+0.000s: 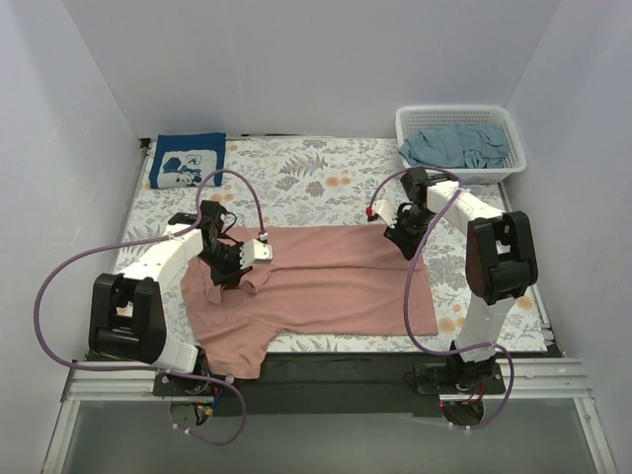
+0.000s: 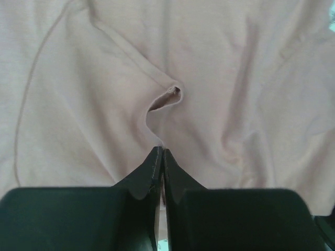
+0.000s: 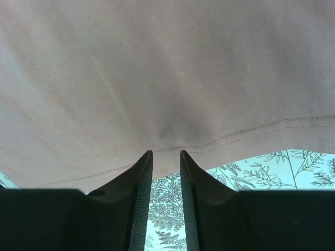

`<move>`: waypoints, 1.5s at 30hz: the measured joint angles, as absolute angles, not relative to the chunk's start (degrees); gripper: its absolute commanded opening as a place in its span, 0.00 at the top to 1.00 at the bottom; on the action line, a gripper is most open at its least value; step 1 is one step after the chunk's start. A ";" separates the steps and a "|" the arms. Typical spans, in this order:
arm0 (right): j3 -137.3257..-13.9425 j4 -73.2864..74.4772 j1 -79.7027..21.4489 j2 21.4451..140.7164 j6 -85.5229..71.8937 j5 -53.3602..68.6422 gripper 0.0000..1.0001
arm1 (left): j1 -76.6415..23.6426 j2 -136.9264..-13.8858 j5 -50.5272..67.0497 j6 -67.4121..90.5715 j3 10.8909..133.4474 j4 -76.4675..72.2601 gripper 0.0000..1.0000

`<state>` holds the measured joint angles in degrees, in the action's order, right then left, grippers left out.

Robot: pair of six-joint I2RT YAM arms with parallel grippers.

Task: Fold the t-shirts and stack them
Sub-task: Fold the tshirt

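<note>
1. Dusty-pink t-shirt (image 1: 326, 281) lies spread across the near middle of the floral table cloth (image 1: 316, 168), its near-left part reaching over the table's near edge.
2. My left gripper (image 2: 159, 152) sits on the shirt's left part, fingers pressed together with a ridge of pink cloth pinched between them.
3. My right gripper (image 3: 166, 152) is at the shirt's far right hem, fingers narrowly apart (I cannot tell whether they hold it).
4. The navy t-shirt (image 1: 188, 160) lies folded at the far left corner. The grey-teal t-shirt (image 1: 456, 146) is bunched in the white basket (image 1: 415, 117), far right.

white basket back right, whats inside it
A crumpled grey-teal t-shirt fills the white basket. Whether anything lies beneath it is hidden by the cloth.
</note>
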<state>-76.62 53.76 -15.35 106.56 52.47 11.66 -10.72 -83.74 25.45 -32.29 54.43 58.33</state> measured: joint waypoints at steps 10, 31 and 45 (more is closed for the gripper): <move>-76.77 53.82 -15.35 106.56 52.47 11.64 0.66 | -11.86 -81.12 26.33 -32.18 47.57 60.64 0.95; -90.59 53.91 -15.38 110.34 44.97 17.17 0.66 | 10.94 -104.55 29.74 7.42 82.06 46.15 0.67; -89.73 51.68 -16.03 116.38 41.32 16.99 0.66 | 15.75 -113.89 21.80 16.56 79.72 44.05 0.66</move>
